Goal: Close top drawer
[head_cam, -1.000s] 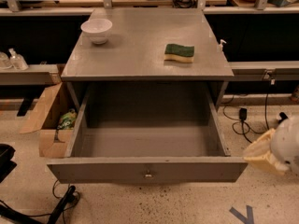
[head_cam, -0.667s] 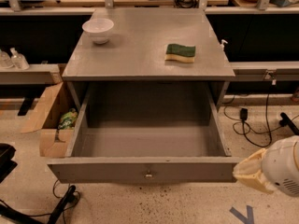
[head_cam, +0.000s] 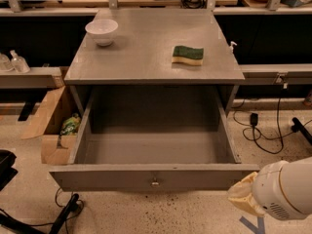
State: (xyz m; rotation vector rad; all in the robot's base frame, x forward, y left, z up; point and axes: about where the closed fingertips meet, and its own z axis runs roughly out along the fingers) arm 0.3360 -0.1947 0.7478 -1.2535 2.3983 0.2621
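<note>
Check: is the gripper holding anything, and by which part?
Nothing appears held. The gripper sits low right, off the right end of the top drawer front, away from its knob.

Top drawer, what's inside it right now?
The top drawer is pulled open, and the floor that shows is bare. Its front hides the nearest strip of floor. The hand is at lower right, outside the drawer's front corner.

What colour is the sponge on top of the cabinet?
Sponge: green over yellow, camera view. Claw seen; arm lower right.
</note>
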